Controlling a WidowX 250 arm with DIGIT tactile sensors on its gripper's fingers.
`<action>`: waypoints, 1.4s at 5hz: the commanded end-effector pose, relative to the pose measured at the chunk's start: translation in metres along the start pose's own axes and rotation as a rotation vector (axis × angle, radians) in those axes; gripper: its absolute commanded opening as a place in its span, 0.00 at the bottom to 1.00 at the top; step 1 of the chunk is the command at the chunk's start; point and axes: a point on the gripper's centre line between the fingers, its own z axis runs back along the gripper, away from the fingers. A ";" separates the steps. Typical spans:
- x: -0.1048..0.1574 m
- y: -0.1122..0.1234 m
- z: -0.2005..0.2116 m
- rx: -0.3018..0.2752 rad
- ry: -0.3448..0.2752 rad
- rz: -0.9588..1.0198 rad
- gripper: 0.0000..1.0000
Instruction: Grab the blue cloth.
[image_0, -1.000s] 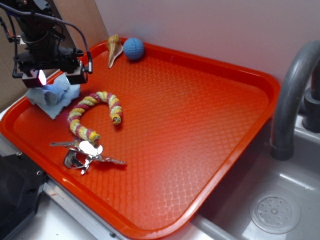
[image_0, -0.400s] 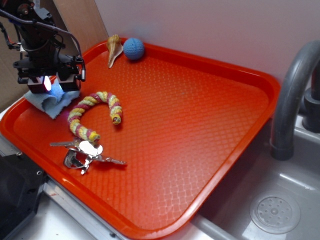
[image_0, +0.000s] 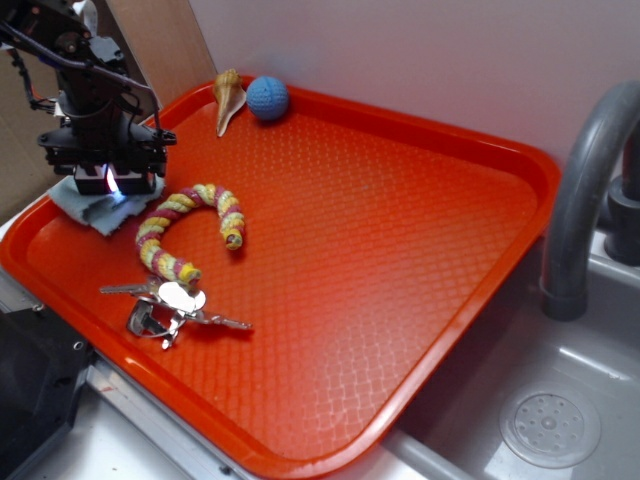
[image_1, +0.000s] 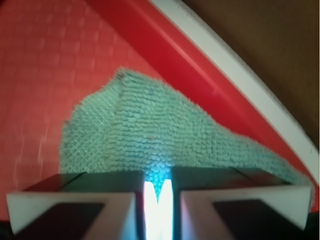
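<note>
Blue cloth (image_0: 88, 207) lies crumpled at the far-left edge of the red tray (image_0: 420, 250), right against the raised rim. In the wrist view the cloth (image_1: 150, 135) shows as a terry wedge peaking up between the pads, its right side running along the tray rim (image_1: 200, 70).

Claw (image_0: 110, 178) is down on the cloth, pointing down at a slant. Wrist view: claw (image_1: 158, 200) fingers (image_1: 80, 195) pinched to a narrow slit with a tuft of cloth caught between them, lit bright. So it is clamped on a fold of the cloth.

Nearest neighbour: a braided rope toy (image_0: 185, 230), yellow/pink/green, curved in a hook shape just right of the cloth. Its upper arc sits close beside the claw, and whether it touches the cloth edge cannot be told. Below it, a bunch of keys (image_0: 170, 308) on a ring near the tray's front-left edge, apart from the cloth.

At the far corner of the tray: a seashell (image_0: 228, 97) and a blue knitted ball (image_0: 267, 98) side by side, well apart from the cloth. Rest of the tray is bare textured plastic.

Arm (image_0: 85, 80) stands near vertical over the tray's left corner, black links and cables visible above the wrist.

Right of the tray: grey faucet (image_0: 585, 190) and sink (image_0: 550, 425) with a drain strainer.
</note>
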 end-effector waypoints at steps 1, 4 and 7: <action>-0.006 0.010 0.006 -0.022 0.000 0.012 0.00; 0.005 0.039 0.036 -0.120 0.034 0.065 1.00; -0.001 0.056 0.017 -0.125 0.055 0.053 1.00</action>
